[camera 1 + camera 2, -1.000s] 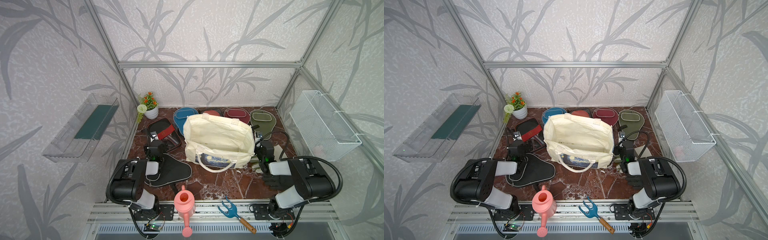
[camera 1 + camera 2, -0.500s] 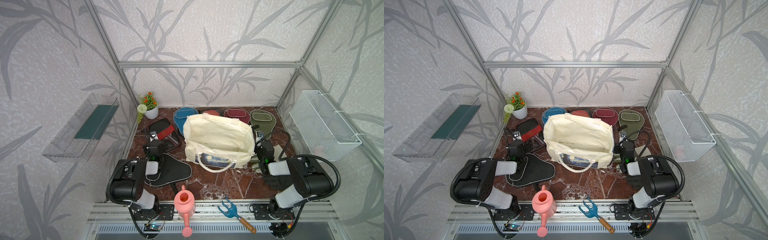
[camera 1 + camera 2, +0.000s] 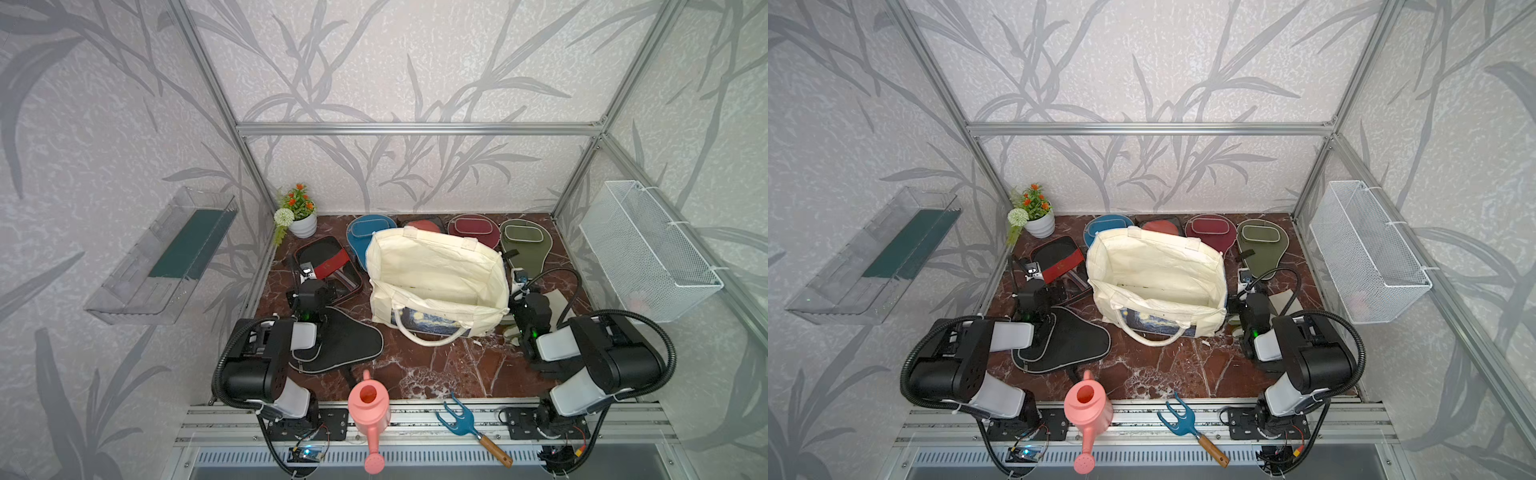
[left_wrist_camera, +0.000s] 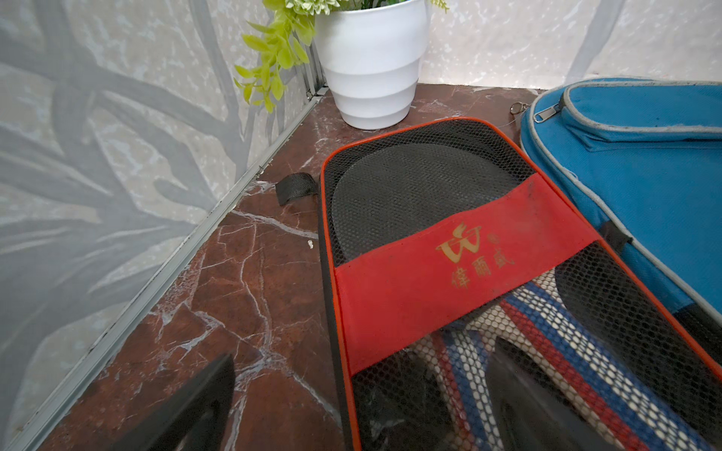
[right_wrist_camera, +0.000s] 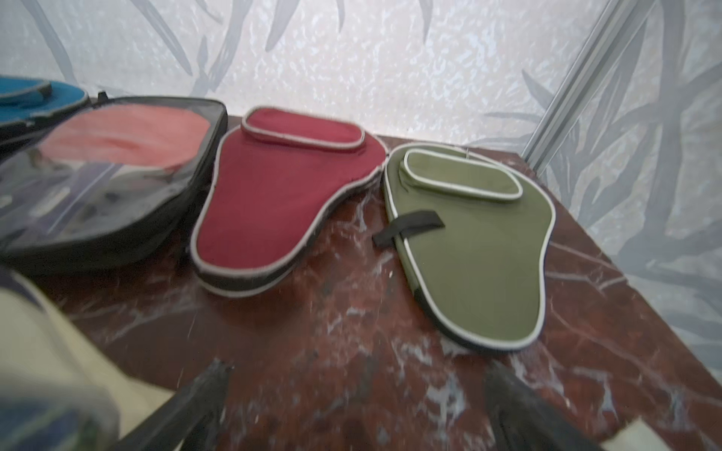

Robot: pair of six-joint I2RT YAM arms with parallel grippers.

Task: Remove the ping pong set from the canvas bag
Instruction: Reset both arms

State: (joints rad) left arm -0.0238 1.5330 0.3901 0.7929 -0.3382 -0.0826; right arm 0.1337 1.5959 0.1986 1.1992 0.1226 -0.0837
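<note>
Cream canvas tote bag (image 3: 419, 253), frame centre, looks emptied to me. An olive fabric paddle cover (image 3: 525, 249) lies outside, just right. Left pincer (image 4: 351, 406) and right pincer (image 5: 359, 410) are spread and empty.

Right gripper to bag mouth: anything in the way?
Nothing visible. The right gripper is open, right beside the bag's side wall; the bag mouth gapes upward with nothing over it. The olive cover lies farther back, off that path.

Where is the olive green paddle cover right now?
In both top views the olive cover lies in the far right corner of the table, beside the maroon cover, right of the canvas bag.
</note>
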